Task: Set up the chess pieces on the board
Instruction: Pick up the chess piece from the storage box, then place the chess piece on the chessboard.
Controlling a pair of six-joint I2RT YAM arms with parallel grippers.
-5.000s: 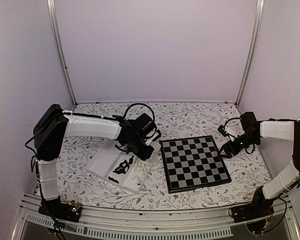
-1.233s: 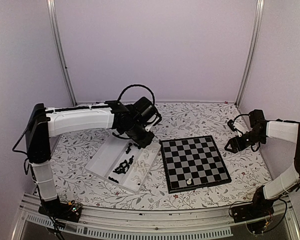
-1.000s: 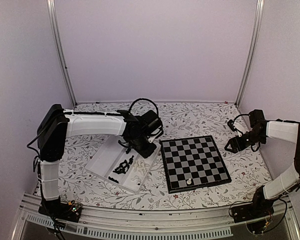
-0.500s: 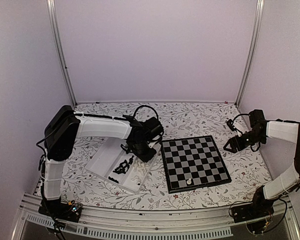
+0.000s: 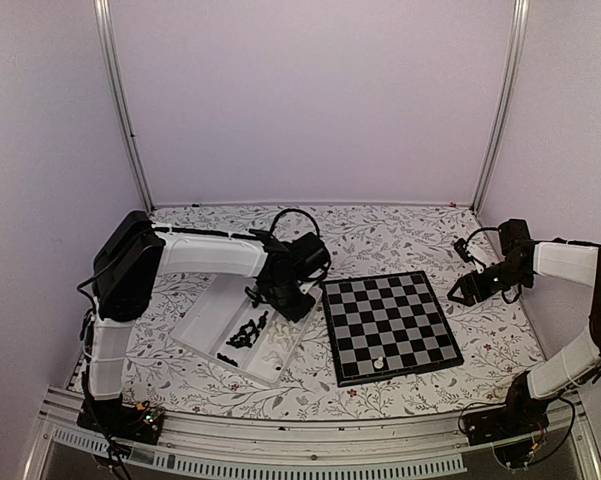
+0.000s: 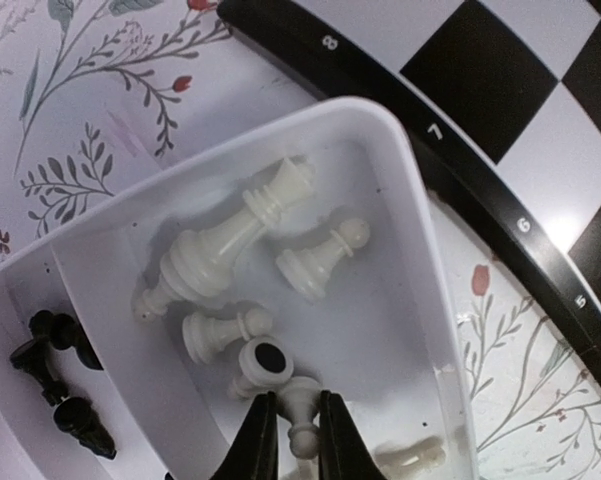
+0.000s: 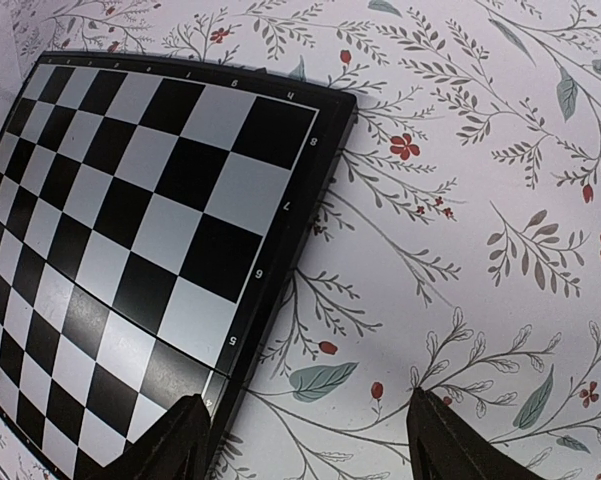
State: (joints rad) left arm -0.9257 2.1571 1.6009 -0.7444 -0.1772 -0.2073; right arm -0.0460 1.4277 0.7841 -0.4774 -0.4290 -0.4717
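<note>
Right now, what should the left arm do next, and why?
Probably lift straight up. The left jaws look pinched on a small white piece in the clear tray among other white pieces, so rising first should free it before carrying it to the board.

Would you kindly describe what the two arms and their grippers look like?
Both arms look alike: the left arm and right arm have white-covered tubular links joined by black joint housings. Black cables loop loosely near each wrist. The left gripper and right gripper are black, each with two fingers. I see no markings.
</note>
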